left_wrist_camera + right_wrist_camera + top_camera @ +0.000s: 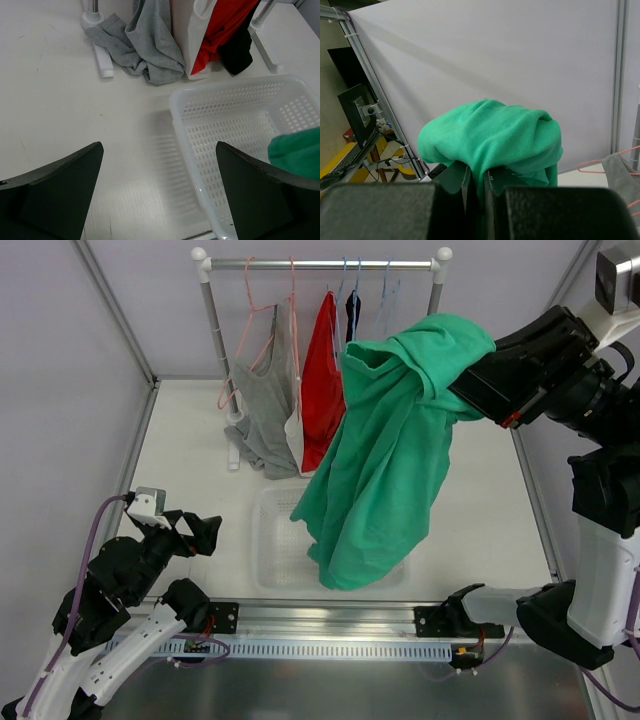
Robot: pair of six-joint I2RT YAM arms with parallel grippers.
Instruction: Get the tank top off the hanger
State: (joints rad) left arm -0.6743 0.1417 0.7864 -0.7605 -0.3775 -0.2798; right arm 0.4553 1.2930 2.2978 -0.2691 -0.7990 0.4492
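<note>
The emerald-green tank top (385,460) hangs in the air above the table, bunched over my right gripper (458,380). Its lower hem dangles over the white basket (268,560). In the right wrist view my right gripper (479,176) is shut on a fold of the tank top (490,132), which covers the fingertips. A bare light-blue wire hanger (388,295) hangs on the rail, apart from the tank top. My left gripper (200,532) is open and empty low at the front left. In its wrist view (160,165) it sits beside the basket (240,115), with a green corner (297,150) at the right.
A white clothes rack (320,262) stands at the back with pink hangers (250,330), a grey top (265,400), a red top (322,380) and a black garment (352,310) on a blue hanger. The grey top pools at the rack's foot (145,50).
</note>
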